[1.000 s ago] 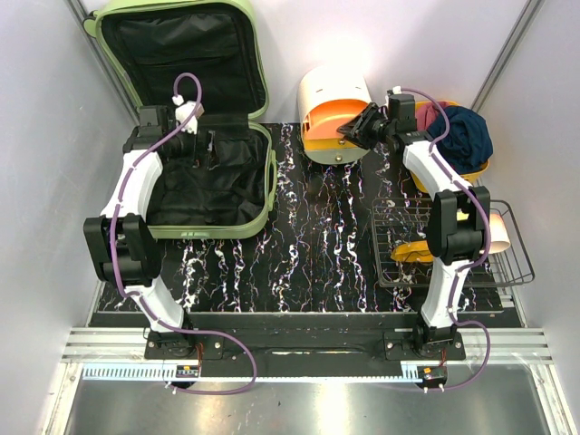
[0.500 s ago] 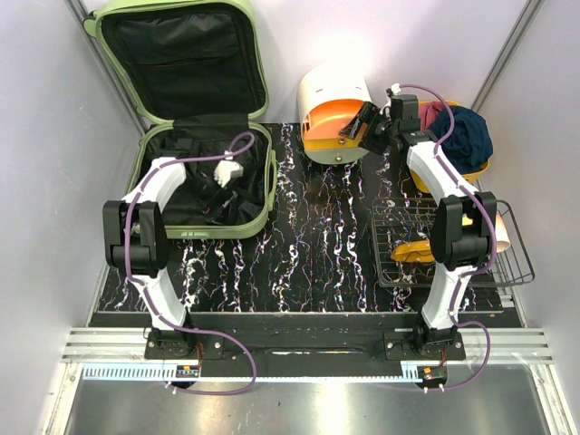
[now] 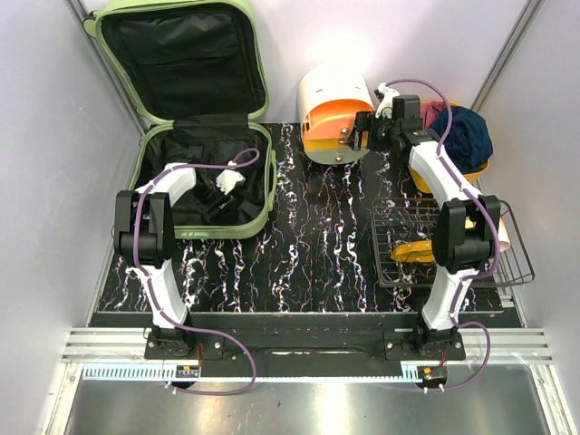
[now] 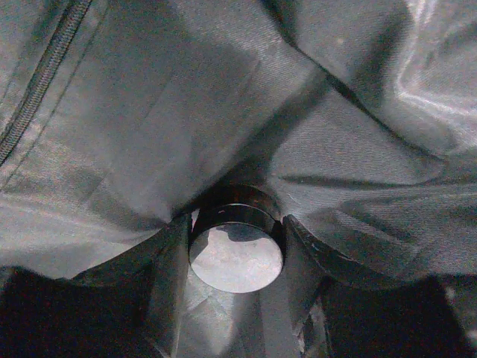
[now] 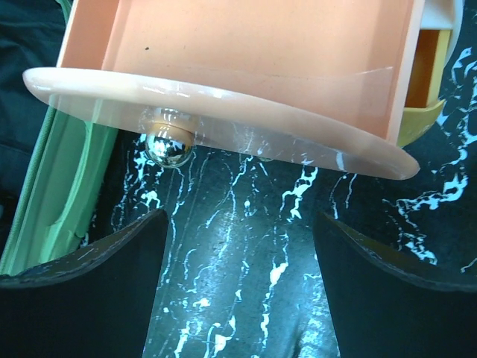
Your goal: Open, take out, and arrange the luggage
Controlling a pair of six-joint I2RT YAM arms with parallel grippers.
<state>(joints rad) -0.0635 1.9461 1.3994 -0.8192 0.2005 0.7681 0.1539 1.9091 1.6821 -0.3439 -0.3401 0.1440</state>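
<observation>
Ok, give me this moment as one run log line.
luggage open | left hand inside it, straddling round dark container, grip unclear | right hand open, facing drawer knob

luggage (image 3: 213,233): smooth pale-green hard shell, looks plastic | lining (image 4: 149,112): black woven cloth, creased, faint sheen | drawer (image 5: 223,45): glossy orange plastic | knob (image 5: 169,145): mirror-bright metal | counter (image 3: 308,245) right of luggage: glossy black marbled
</observation>
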